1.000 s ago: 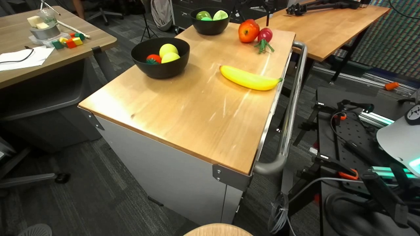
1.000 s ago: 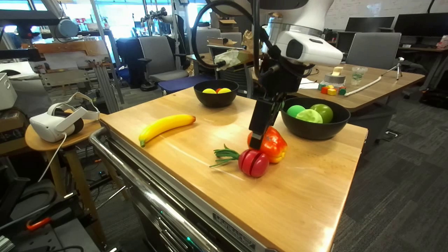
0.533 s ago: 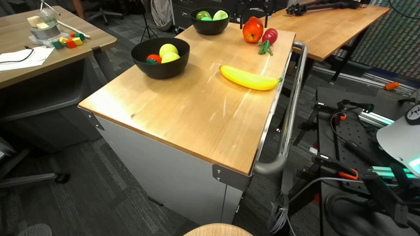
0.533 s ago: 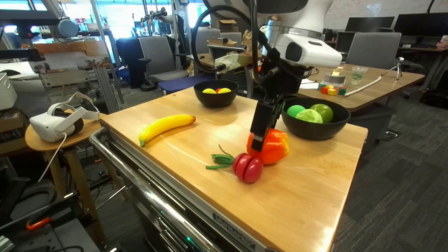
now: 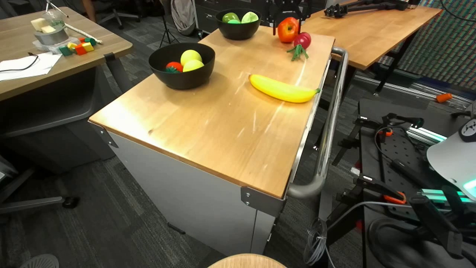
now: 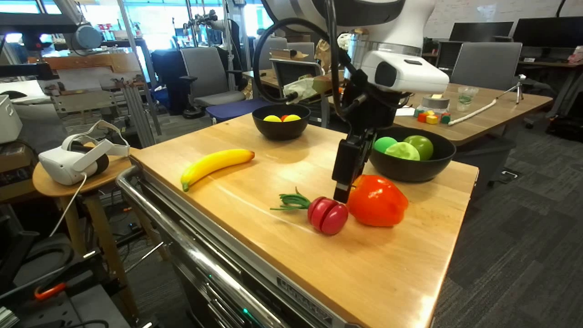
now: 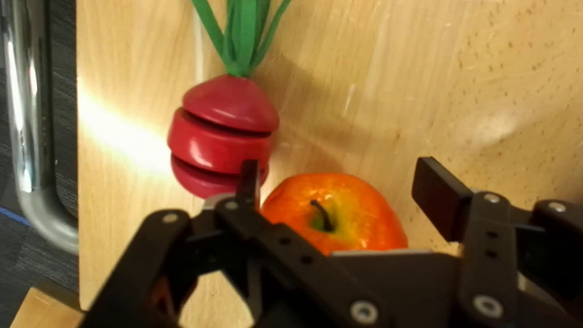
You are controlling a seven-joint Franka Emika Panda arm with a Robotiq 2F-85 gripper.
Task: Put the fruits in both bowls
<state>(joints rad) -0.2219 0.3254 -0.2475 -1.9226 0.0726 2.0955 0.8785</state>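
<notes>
An orange-red apple (image 7: 364,214) lies on the wooden cart top between the two spread fingers of my gripper (image 7: 339,184). The left finger is close against it; a gap shows on the right. A red radish-like piece with green leaves (image 7: 223,141) lies beside the apple, near that left finger. In both exterior views a yellow banana (image 6: 216,166) rests apart from them. One black bowl (image 6: 410,169) holds several green pieces, including a green ball (image 6: 419,146). The other black bowl (image 5: 182,79) has two yellow-green balls (image 5: 191,56) and a red piece (image 5: 174,67) inside.
A metal rail (image 5: 333,111) runs along one side of the cart top (image 5: 223,130). The bowl with green pieces stands close behind the gripper in an exterior view. A side table (image 6: 492,114) with colored blocks (image 6: 431,118) is beyond the cart.
My gripper has come lower around the apple, and its jaws have narrowed somewhat. Apple and radish were both shifted; the apple now sits turned, farther from the banana.
</notes>
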